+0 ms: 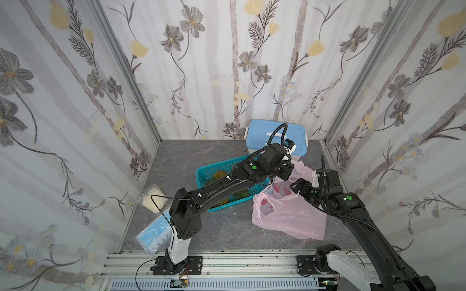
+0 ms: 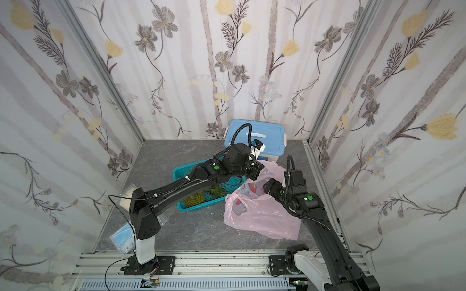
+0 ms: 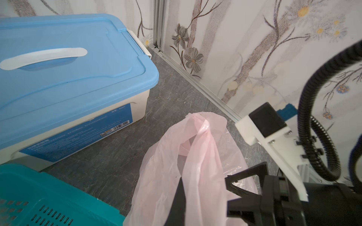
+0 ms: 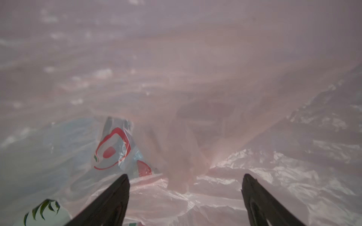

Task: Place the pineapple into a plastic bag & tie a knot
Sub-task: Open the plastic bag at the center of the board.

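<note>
The plastic bag [image 1: 290, 216] lay crumpled on the grey tabletop [image 1: 222, 226], toward the right side and just beside the teal basket [image 1: 201, 173]. Its mouth faced the basket.

The left arm reached across the basket. The left gripper [image 1: 286, 173] was closed at the far edge of the bag, where a flap of pink film rose up to it. In the left wrist view the film [image 3: 195, 156] draped over one dark finger [image 3: 180, 195], so the gripper appeared to be pinching the bag's edge (the pinch itself was hidden under the film).

The right gripper [image 4: 185, 176] sat at the bag's mouth with its two fingers spread wide. Only loose pink film lay below them and nothing was clamped. Its wrist view was filled with pink plastic, with red printed marks [image 4: 111, 148] to one side.

The pineapple [image 2: 195, 199] was in the basket, not in the bag. Its green leaves pointed toward the bag, and the left arm crossed over part of it in both top views.

A white box with a blue lid [image 1: 276, 136] stood against the back wall behind the basket. A packet of blue masks [image 1: 153, 234] and a small clear pouch of white lumps [image 1: 152, 200] lay well apart from the bag, near the left arm's base.
</note>
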Tool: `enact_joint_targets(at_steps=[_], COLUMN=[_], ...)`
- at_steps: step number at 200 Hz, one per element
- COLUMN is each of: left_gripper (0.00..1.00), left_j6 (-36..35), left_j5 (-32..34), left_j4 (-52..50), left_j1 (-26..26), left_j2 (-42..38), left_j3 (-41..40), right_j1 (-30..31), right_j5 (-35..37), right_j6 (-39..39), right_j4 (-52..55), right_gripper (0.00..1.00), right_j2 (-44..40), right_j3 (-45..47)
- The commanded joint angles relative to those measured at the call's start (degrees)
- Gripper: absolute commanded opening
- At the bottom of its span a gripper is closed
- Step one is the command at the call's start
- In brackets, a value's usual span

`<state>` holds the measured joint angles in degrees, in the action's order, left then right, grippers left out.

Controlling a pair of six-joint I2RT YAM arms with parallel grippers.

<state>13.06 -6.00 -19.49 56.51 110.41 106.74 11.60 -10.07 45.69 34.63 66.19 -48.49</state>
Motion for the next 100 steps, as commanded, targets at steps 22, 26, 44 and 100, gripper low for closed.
enact_joint_targets(at_steps=[22, 26, 44, 100], left_gripper=[0.0, 0.0, 0.0, 0.08], left_j6=[4.2, 4.2, 4.3, 6.5], left_j5=[1.3, 1.7, 3.2, 11.4], left_j4=[0.1, 0.0, -0.2, -2.4], left_j1=[-0.1, -0.1, -0.3, -2.7], left_j2=[-0.5, -0.6, -0.7, 1.1], left_j3=[-0.1, 0.0, 0.0, 2.2], right_j1=[2.7, 3.0, 3.4, 1.3], right_j5=[8.8, 9.5, 12.2, 10.4], right_j6=[4.7, 5.0, 5.3, -5.9], right_j4=[-6.7, -5.9, -4.2, 3.7], right_gripper=[0.7, 0.64, 0.34, 0.0], right_j2=[9.1, 9.6, 9.3, 5.7], right_j3=[-1.5, -1.6, -0.4, -3.9])
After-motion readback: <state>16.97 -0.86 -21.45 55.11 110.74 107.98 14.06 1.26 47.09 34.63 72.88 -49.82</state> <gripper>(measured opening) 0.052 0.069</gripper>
